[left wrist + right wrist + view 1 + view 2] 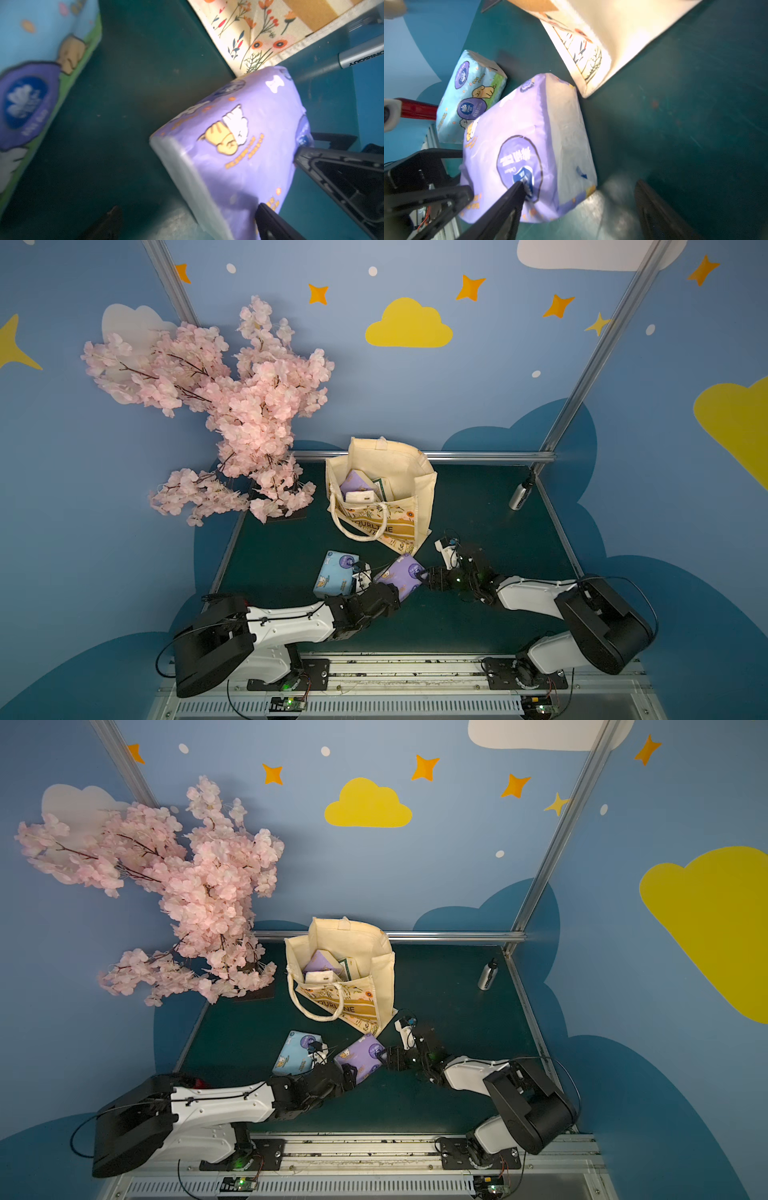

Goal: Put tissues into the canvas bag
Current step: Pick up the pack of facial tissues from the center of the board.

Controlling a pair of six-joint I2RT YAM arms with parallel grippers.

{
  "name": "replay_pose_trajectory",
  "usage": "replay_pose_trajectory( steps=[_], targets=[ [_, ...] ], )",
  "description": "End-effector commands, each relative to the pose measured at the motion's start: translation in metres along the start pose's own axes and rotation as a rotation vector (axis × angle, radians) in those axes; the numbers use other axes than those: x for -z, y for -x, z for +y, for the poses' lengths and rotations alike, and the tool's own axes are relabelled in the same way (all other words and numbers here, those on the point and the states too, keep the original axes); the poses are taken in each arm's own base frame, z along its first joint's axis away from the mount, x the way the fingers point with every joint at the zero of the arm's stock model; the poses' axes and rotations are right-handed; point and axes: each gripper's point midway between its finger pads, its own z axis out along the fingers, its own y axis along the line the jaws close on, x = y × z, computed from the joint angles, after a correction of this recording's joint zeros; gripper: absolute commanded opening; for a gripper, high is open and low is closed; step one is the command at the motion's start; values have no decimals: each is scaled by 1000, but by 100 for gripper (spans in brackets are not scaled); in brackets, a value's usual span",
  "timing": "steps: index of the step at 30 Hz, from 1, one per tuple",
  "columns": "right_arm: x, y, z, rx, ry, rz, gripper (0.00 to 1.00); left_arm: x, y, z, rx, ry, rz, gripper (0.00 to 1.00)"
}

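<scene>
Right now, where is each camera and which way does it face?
Top views: above the robot's base, looking down over the table and canvas bag; left arm and right arm show.
Left wrist: on the left arm, facing the purple pack past its fingers.
Right wrist: on the right arm, facing that pack past its fingers.
Shared: both wrist views show the light blue pack.

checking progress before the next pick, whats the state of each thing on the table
canvas bag: upright, mouth open, packs inside
loose purple pack: outside the bag, between both grippers, not clamped
light blue pack: lying on the table, outside the bag
left gripper: open
right gripper: open
bottle: standing upright
</scene>
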Motion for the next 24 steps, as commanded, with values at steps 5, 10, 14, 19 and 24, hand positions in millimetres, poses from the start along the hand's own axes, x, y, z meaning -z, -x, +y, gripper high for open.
replay_pose_trajectory(
  steps=[5, 10, 14, 19, 24],
  targets=[
    [-4, -7, 21, -17, 91, 7, 70, -6, 9, -12, -17, -21, 8, 100],
    [5, -14, 31, 4, 67, -3, 67, -13, 13, -13, -28, -20, 26, 100],
    [13, -15, 44, 21, 85, 8, 60, -19, 14, -16, -20, -39, 34, 100],
    [31, -14, 26, 38, -31, -22, 68, -17, 19, -28, -32, -58, 37, 100],
    [41, -5, 4, 22, -100, -48, 79, -10, 20, -21, -21, -59, 24, 100]
  ],
)
